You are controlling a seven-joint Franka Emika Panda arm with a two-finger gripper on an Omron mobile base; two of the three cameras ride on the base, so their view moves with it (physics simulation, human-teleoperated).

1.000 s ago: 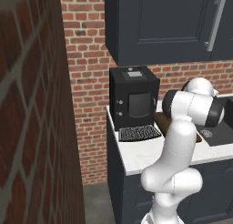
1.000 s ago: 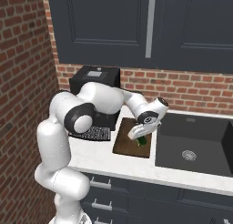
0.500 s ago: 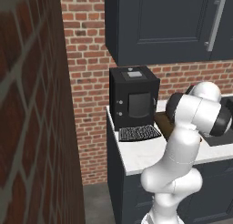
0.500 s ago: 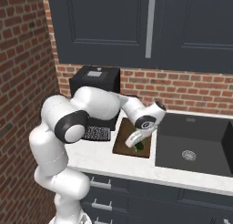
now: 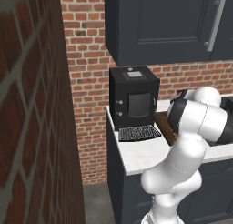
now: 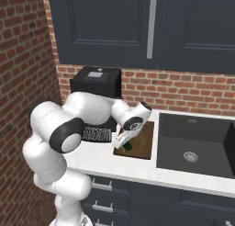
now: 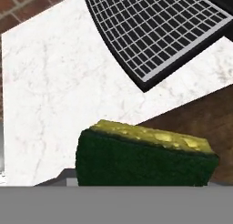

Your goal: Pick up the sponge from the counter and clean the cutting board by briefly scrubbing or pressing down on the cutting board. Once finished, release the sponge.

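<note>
Pincer: my pincer [image 6: 123, 143] pinches the sponge [image 7: 141, 160].
Sponge: low over the cutting board [image 6: 141, 140], near its corner.
Tray: black grid tray [image 7: 154, 29] on the tabletop [image 7: 54, 95].

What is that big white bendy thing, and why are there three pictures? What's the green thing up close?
The white bendy thing is a robot arm in a pretend, computer-drawn kitchen. Two pictures come from cameras riding behind the arm, one on each side, so you see the same counter twice. The third camera sits on the robot's hand and looks down.

On the counter are a black box-shaped machine, a black grid tray in front of it, and a brown cutting board beside the sink.

The green and yellow thing is a sponge. The fingers seem to hold it at the board's near corner, though they are hidden, so I cannot be sure. The job is to scrub the board.
</note>
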